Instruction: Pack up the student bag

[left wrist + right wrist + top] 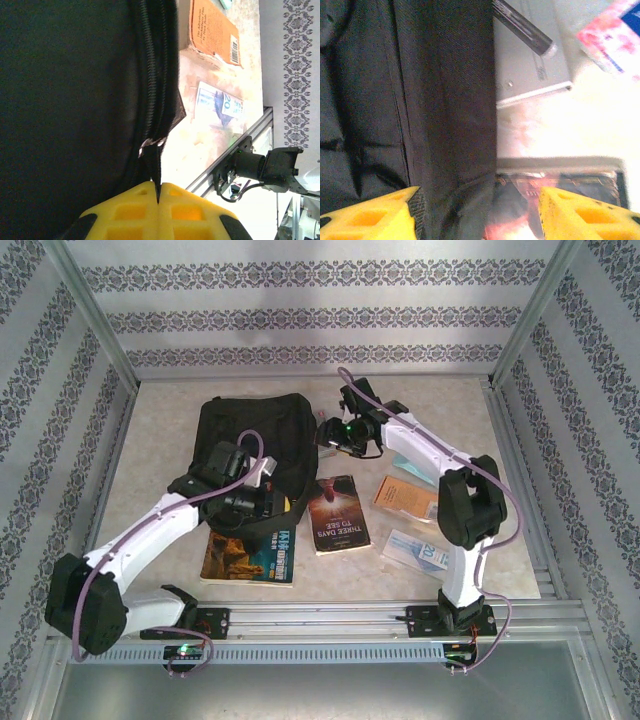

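The student bag (250, 425), a black fabric backpack, lies flat at the middle left of the table. My left gripper (268, 502) is at the bag's near edge. In the left wrist view its yellow fingers (125, 212) are shut on a thin black zip pull (156, 167) at the end of the zip line (152, 75). My right gripper (337, 435) hovers at the bag's right edge and is open. In the right wrist view the bag's side panel (445, 100) sits between the spread fingertips (370, 217), nearer the left one, and nothing is gripped.
A dark red book, "Three Days to See" (337, 513), lies right of the bag. A blue and orange book (252, 555) lies under my left arm. An orange book (405, 497) and a white and blue booklet (415, 552) lie by my right arm. The metal rail (330, 620) runs along the near edge.
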